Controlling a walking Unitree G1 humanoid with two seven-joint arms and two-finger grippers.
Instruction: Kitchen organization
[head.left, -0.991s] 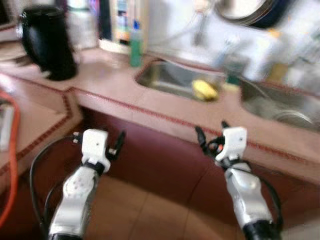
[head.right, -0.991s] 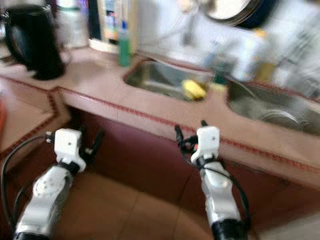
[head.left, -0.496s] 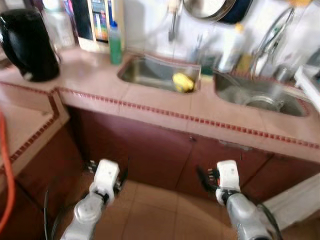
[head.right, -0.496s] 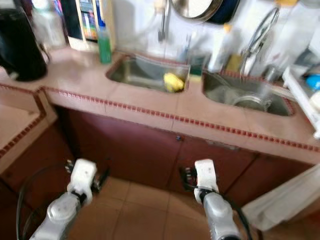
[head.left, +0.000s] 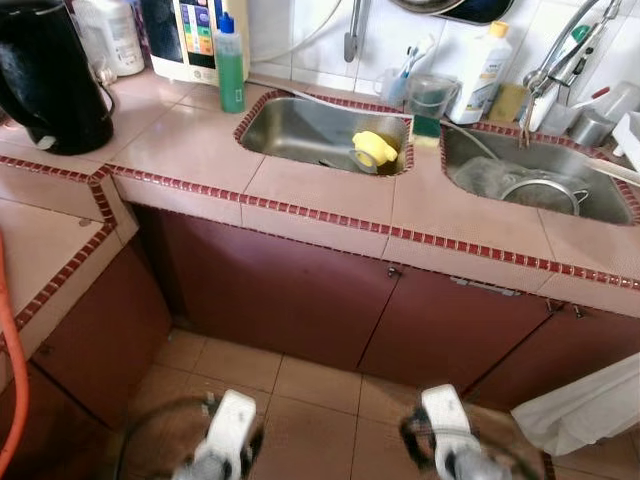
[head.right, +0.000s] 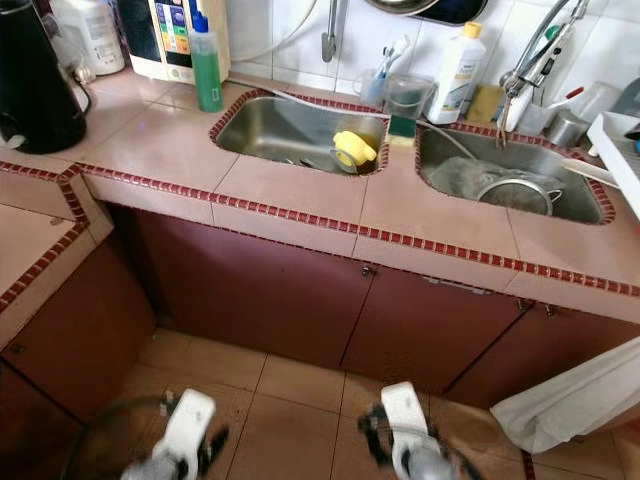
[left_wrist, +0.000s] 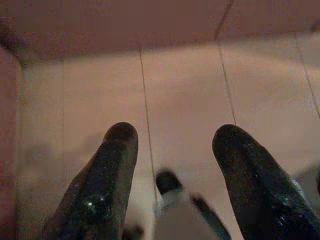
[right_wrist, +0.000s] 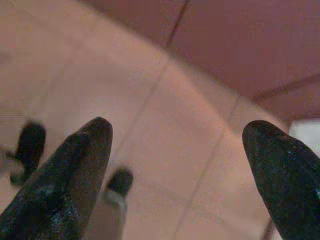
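Approach step, nothing grasped. Left gripper (left_wrist: 172, 145) and right gripper (right_wrist: 175, 145) hang low at bottom of frame over the floor tiles (head.left: 300, 385), fingers spread wide, both empty. Task things sit up on the counter (head.left: 190, 145): yellow object (head.left: 372, 150) in the left sink (head.left: 300, 130) at upper centre, green bottle (head.left: 231, 65) and black kettle (head.left: 45, 75) upper left, strainer (head.left: 540, 190) in the right sink (head.left: 600, 200). My guess: the next move calls for stepping closer and raising an arm to counter height.
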